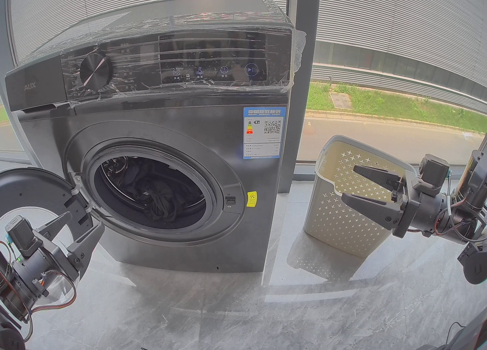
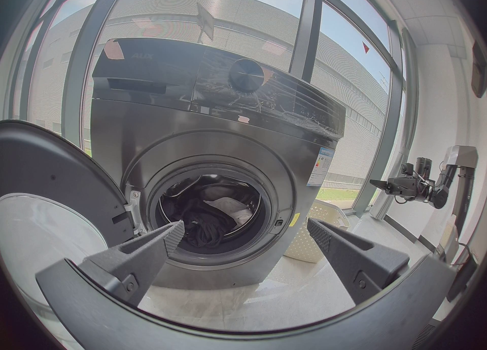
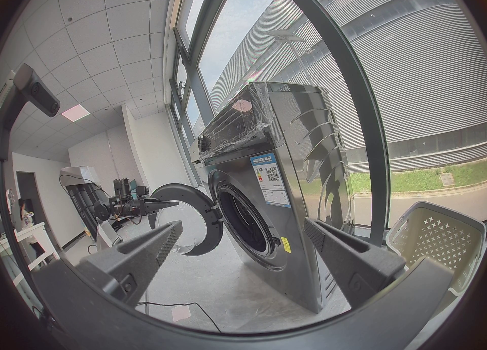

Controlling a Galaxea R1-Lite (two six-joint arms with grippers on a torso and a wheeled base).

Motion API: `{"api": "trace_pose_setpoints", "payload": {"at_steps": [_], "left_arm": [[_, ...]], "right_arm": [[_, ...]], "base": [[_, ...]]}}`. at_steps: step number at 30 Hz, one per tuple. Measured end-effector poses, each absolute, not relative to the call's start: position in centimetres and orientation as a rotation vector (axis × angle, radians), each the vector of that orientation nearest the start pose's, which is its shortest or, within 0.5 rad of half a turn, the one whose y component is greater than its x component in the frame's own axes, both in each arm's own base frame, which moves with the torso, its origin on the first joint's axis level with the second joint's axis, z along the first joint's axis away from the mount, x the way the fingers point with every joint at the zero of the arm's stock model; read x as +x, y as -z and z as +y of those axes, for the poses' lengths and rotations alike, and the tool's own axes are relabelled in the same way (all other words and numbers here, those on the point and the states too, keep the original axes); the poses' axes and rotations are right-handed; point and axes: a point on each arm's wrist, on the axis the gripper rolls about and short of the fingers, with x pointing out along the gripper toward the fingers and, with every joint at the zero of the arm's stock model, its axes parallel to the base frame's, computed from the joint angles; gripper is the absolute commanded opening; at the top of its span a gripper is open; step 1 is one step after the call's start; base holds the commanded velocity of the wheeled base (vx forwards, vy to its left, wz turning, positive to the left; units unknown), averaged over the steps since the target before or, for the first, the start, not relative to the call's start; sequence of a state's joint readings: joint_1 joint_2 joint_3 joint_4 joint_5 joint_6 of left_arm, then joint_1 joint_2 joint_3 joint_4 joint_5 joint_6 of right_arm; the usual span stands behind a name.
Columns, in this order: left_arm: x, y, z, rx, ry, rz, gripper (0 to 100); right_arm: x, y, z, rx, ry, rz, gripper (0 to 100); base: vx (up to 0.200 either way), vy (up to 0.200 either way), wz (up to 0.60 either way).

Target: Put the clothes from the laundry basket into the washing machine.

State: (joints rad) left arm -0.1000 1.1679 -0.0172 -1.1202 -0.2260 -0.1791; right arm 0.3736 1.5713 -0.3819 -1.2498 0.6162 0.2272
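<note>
The grey washing machine stands with its round door swung open to the left. Dark clothes lie inside the drum, also seen as dark and pale clothes in the left wrist view. A cream laundry basket stands on the floor to the machine's right; no clothes show in it. My left gripper is open, low and left of the door opening, holding nothing. My right gripper is open in front of the basket's rim, holding nothing.
Large windows run behind the machine and basket, with a dark pillar between them. Pale marble floor lies in front. The open door stands close beside my left gripper.
</note>
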Motion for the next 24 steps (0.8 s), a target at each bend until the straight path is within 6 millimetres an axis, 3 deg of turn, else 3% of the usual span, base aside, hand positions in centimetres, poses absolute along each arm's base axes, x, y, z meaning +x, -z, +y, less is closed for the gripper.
{"api": "trace_pose_setpoints", "payload": {"at_steps": [24], "left_arm": [[10.9,-14.9,-1.6,-0.147,0.324,0.023,100]], "right_arm": [[21.1,-17.4,9.5,0.198,-0.986,0.038,100]], "base": [[0.000,0.000,0.00]]}}
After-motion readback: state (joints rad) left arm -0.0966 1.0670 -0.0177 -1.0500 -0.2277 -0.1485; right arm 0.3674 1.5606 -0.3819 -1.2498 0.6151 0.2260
